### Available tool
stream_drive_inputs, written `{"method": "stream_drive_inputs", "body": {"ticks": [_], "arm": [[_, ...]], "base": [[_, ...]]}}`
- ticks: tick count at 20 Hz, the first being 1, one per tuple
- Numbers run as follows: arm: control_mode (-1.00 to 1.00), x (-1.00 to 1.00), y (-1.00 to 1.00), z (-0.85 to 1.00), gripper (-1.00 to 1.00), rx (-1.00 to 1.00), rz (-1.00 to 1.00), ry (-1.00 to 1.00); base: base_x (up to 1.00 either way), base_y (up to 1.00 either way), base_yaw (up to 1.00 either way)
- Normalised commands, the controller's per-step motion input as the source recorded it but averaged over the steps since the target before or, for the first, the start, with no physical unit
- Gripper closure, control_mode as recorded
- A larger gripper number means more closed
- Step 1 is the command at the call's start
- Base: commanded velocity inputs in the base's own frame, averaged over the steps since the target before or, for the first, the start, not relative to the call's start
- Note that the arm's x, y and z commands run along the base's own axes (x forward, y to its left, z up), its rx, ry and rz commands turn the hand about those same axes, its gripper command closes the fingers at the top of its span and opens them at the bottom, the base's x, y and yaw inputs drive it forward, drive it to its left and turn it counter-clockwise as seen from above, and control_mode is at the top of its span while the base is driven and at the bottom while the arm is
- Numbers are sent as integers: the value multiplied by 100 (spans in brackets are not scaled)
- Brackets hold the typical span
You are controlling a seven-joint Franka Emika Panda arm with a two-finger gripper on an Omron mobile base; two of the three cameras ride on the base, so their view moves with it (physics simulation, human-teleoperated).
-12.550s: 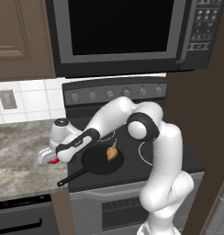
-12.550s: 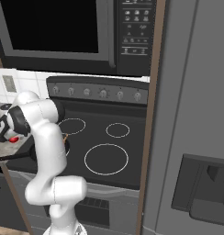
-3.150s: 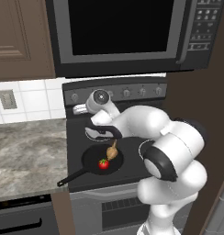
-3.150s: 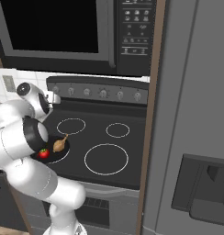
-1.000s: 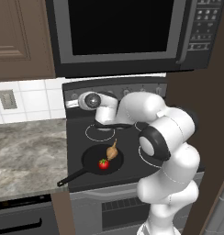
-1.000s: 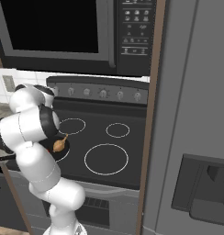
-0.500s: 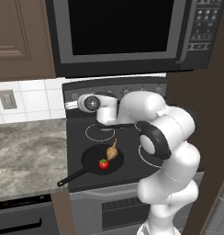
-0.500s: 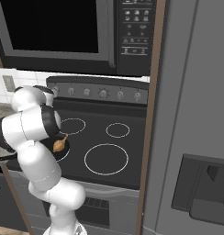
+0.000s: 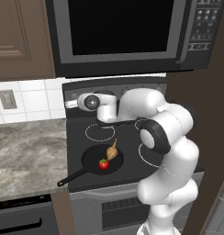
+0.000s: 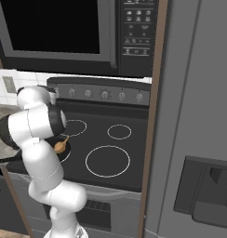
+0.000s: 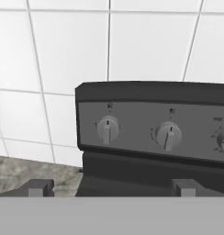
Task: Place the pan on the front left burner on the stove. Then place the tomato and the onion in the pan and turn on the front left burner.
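So the pan (image 9: 102, 160) is sitting on the front left burner (image 9: 96, 155) of the stove (image 9: 132, 137) with the tomato (image 9: 103, 164) and the onion (image 9: 112, 151) both lying inside it, touching or close to it, and the pan handle is sticking out toward the front left corner, out of the arm's way. That part of the job looks done to me, so what's left is the burner knob. That's why the arm is reaching up and back over the rear of the cooktop: the gripper (image 11: 111, 187) is hanging in front of the grey back panel (image 11: 155, 124) with its jaws spread wide and nothing between them, looking straight at two round knobs. The leftmost knob (image 11: 107, 129) is sitting between the two fingertips (image 11: 39, 187), a bit left of centre, with the next knob (image 11: 168, 135) to its right, so I'm guessing it's lining up on one of them, can't say which controls that burner. Around it there's white wall tile (image 11: 68, 50) behind the stove, a speckled counter (image 9: 26, 147) to the left, and a microwave (image 9: 118, 32) overhead. Nothing is blocking the knobs, though the microwave is leaving limited headroom above the arm.
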Motion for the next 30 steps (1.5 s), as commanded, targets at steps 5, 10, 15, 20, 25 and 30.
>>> {"method": "stream_drive_inputs", "body": {"ticks": [5, 10, 15, 20, 25, 30], "arm": [[-100, 27, 0, 0, -100, 0, 0, 0], [-100, 22, 0, 0, -100, 0, 0, 0], [-100, 14, 0, 0, -100, 0, 0, 0], [-100, 5, 0, 0, -100, 0, 0, 0], [-100, 0, 0, 0, -100, 0, 0, 0], [-100, 7, 0, 0, -100, 0, 0, 0]], "base": [[0, 0, 0], [0, 0, 0], [0, 0, 0], [0, 0, 0], [0, 0, 0], [0, 0, 0]]}}
